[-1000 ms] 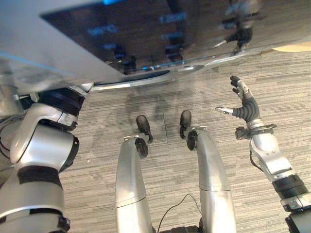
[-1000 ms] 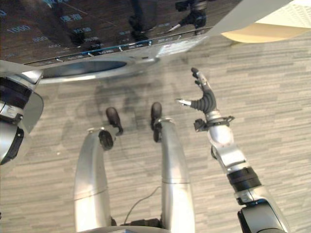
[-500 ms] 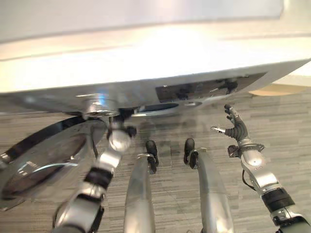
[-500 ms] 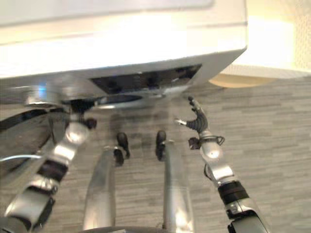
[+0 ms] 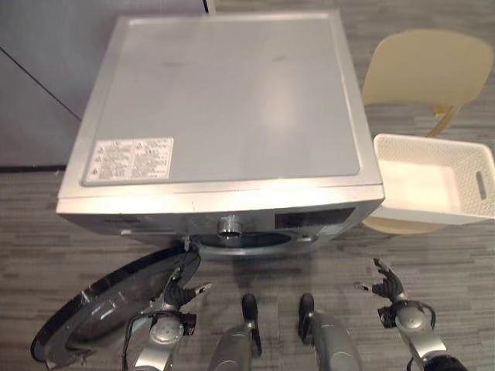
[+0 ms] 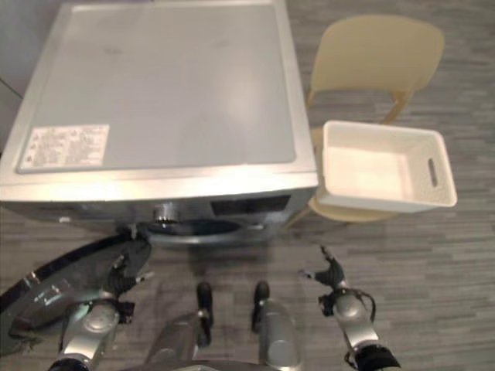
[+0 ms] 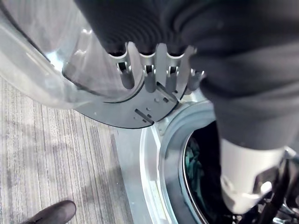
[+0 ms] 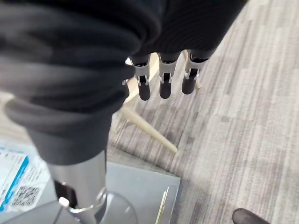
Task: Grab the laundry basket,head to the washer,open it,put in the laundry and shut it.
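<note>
A: From the head views, where's the laundry basket?
B: The white laundry basket [image 5: 433, 182] sits on a cream chair [image 5: 421, 69] just beside the washer [image 5: 220, 116]. The round door [image 5: 108, 305] hangs open, with the left robot hand [image 5: 179, 292] at its edge and the right robot hand [image 5: 383, 287] over the floor [image 5: 433, 255]

A: And the left wrist view?
B: Straight fingers [image 7: 150, 81] hover near the door's rim; teal laundry [image 7: 192, 170] lies inside the drum

A: The right wrist view?
B: Relaxed fingers [image 8: 164, 79], holding nothing
</note>
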